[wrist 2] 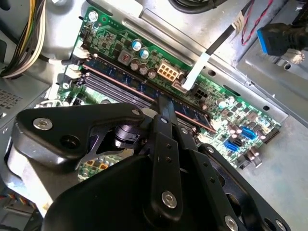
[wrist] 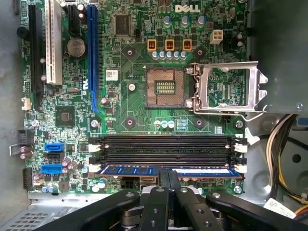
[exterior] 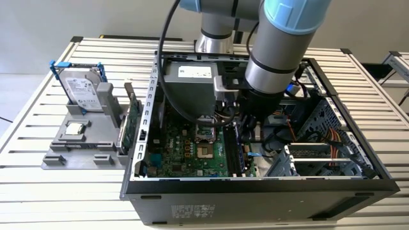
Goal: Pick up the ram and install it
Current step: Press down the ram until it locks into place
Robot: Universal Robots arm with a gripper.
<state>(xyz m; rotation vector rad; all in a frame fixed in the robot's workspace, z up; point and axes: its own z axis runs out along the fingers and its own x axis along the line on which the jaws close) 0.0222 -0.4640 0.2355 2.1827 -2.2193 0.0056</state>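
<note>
Reaching down into the open computer case, the gripper has its fingers pinched together on the ram. The stick sits in the outermost memory slot of the motherboard, beside the empty black slots.

Above my fingers, the motherboard carries a white maker's logo at its edge and a small white sticker. The ram that I grip has a pale label, too fine to read. In the exterior view, printed labels stand on the hard drive, the power supply and the case wall; their print is too small to read.
</note>
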